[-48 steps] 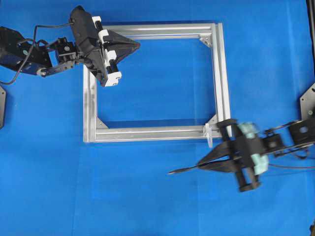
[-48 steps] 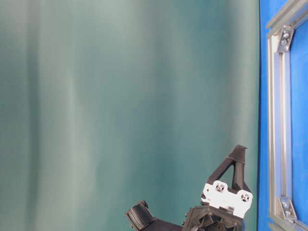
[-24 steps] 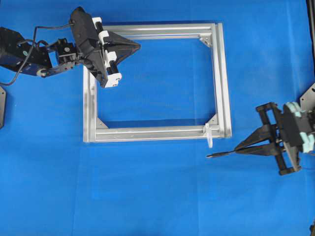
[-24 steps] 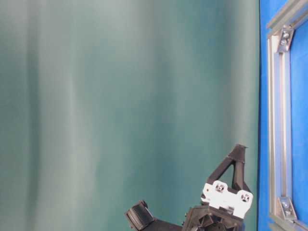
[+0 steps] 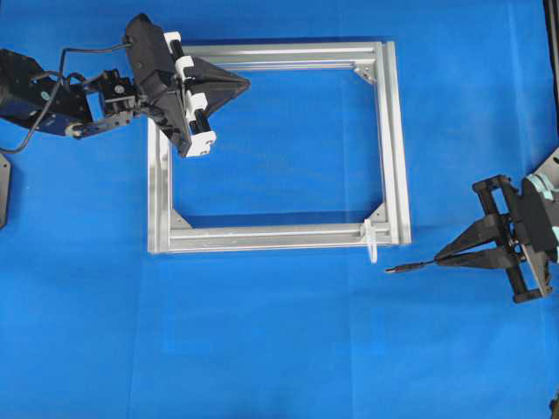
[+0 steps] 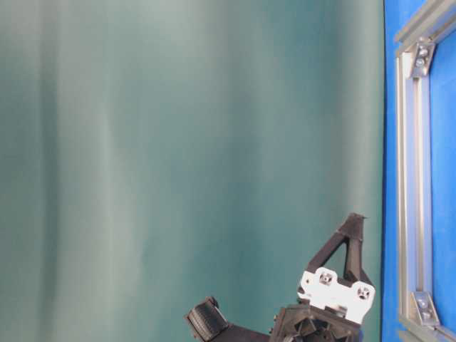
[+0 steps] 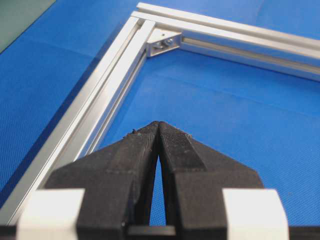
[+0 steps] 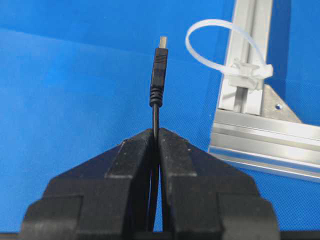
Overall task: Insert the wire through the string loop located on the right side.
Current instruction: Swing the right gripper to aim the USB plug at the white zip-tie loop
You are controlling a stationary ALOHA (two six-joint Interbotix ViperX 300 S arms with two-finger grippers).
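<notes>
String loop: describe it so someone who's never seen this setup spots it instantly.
Find the silver aluminium frame on the blue mat and go to its corner nearest the right pincer. The string loop sticks out from the bottom rail there: a small, whitish, translucent band fastened to the rail. Unlike the metal corner brackets beside it, it is thin, pale and curved.

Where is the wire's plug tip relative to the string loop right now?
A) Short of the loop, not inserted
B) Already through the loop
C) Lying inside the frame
A: the wire held in the right tool ends beside the string loop, outside it.
</notes>
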